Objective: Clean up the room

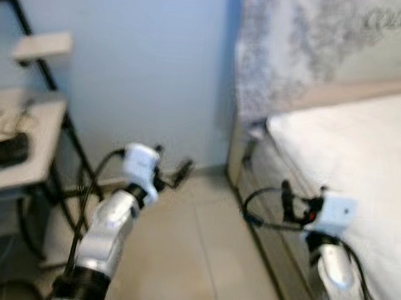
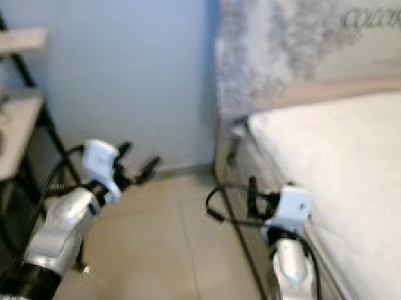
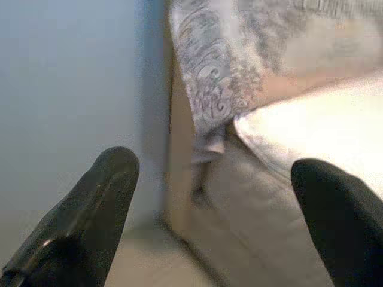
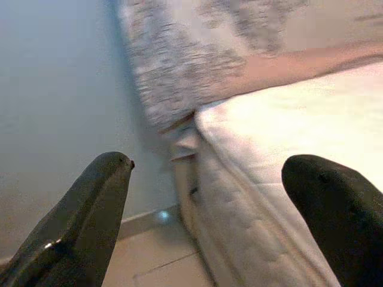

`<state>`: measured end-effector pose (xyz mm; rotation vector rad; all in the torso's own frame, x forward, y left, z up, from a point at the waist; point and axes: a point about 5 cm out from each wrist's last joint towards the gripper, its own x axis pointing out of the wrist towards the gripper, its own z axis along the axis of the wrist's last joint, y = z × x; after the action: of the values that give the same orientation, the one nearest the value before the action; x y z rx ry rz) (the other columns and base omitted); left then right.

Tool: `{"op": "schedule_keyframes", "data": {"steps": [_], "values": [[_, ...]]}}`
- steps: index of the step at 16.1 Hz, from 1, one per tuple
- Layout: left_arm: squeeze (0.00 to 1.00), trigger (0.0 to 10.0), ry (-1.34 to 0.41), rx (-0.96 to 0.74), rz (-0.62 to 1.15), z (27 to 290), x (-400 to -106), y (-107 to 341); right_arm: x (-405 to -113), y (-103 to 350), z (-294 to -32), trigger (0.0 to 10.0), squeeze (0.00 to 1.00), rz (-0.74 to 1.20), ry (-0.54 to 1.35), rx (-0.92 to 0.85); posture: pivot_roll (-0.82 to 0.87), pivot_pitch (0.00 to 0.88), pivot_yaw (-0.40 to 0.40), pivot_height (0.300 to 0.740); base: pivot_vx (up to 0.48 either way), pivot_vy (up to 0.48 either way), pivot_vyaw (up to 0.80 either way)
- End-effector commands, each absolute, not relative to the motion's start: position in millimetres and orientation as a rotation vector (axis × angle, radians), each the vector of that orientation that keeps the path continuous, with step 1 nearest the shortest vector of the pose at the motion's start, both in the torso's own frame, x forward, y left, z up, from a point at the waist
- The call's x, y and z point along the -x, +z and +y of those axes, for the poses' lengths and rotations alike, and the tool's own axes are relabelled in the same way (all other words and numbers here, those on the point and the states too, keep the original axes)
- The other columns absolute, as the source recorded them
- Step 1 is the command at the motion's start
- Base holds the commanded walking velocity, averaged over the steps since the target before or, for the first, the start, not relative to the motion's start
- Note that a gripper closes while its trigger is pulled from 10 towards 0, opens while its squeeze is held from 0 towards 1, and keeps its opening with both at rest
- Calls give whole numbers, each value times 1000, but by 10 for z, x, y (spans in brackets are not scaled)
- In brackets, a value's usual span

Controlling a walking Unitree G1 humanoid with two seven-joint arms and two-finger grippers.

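1. While both arms reach forward over a tiled floor [image 1: 199, 261], the left gripper [image 3: 209, 209] hangs above the tiles between a pale blue wall [image 1: 145, 62] and a bed [image 1: 367, 156]; its two black fingers [image 3: 90, 209] are spread wide with nothing between them.
2. Beside the mattress edge, the right gripper [image 4: 209, 209] points at the bed's corner, its fingers [image 4: 84, 221] likewise released and holding nothing.
3. No bin, basket or other container can be made out; the nearest carrier is a white surface [image 1: 25, 171] at the robot's left, on a black metal frame, bearing a dark flat object [image 1: 2, 154] and some pale small items too blurred to name.
4. Above it, a small white shelf [image 1: 43, 46] juts from the slanted frame.
5. Across the grey-patterned headboard cover [image 2: 299, 46] runs printed lettering [image 2: 384, 20], readable in the right eye view as "COLORFU" before the picture's edge cuts it off.
6. Nothing to tidy up can be singled out: the bed's white cover lies bare where it shows, and the floor strip between wall and bed shows just tiles and a skirting line.
7. Motion blur softens both head views, and the bed and surface are cut off at the edges.
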<state>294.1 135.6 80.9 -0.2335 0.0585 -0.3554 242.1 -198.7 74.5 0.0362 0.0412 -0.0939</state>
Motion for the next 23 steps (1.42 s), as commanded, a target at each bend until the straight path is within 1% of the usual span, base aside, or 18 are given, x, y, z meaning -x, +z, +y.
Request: {"op": "schedule_keyframes", "data": {"steps": [1,2,3,4,5,7,8,10,14,16,21,23], "values": [[0,10000,-281,314,90,1496,-2906,780,-2367,715,-2047,10000,0,59,-137,-68,-130,0,74,740,0,0,-606],[0,10000,-268,331,97,1516,-2894,768,-2357,710,-2051,10000,0,61,-136,-69,-130,0,74,740,0,0,-606],[0,10000,-248,285,135,1596,-2803,668,-2302,663,-2060,10000,0,96,-108,-31,-109,0,39,740,0,0,-619],[0,10000,-254,250,152,1601,-2782,628,-2282,640,-2065,10000,0,118,-86,-11,-105,0,30,740,0,0,-619],[0,10000,-282,196,146,1536,-2797,621,-2264,612,-2079,10000,0,147,-40,25,-97,0,-22,740,0,0,-631],[0,10000,-299,184,122,1445,-2821,665,-2286,602,-2113,10000,0,161,-5,51,-84,0,-71,740,0,0,-628],[0,10000,-312,186,102,1424,-2838,689,-2333,610,-2122,10000,0,157,1,53,-80,0,-75,740,0,0,-631],[0,10000,-370,137,100,1410,-2839,697,-2376,621,-2125,10000,0,139,-25,13,-65,0,-59,740,0,0,-625],[0,10000,-416,117,138,1479,-2778,612,-2396,574,-2053,10000,0,128,-51,-35,-61,0,-19,740,0,0,-628],[0,10000,-467,51,143,1503,-2773,618,-2374,514,-2062,10000,0,131,-87,-71,-64,0,13,740,0,414,-625],[0,10000,-482,90,168,1549,-2816,522,-2323,497,-2044,10000,0,126,-91,-17,-84,0,29,740,0,480,-628],[0,10000,-486,78,150,1541,-2888,545,-2303,521,-2057,10000,0,110,-108,-5,-96,0,29,740,0,480,-631]]}}
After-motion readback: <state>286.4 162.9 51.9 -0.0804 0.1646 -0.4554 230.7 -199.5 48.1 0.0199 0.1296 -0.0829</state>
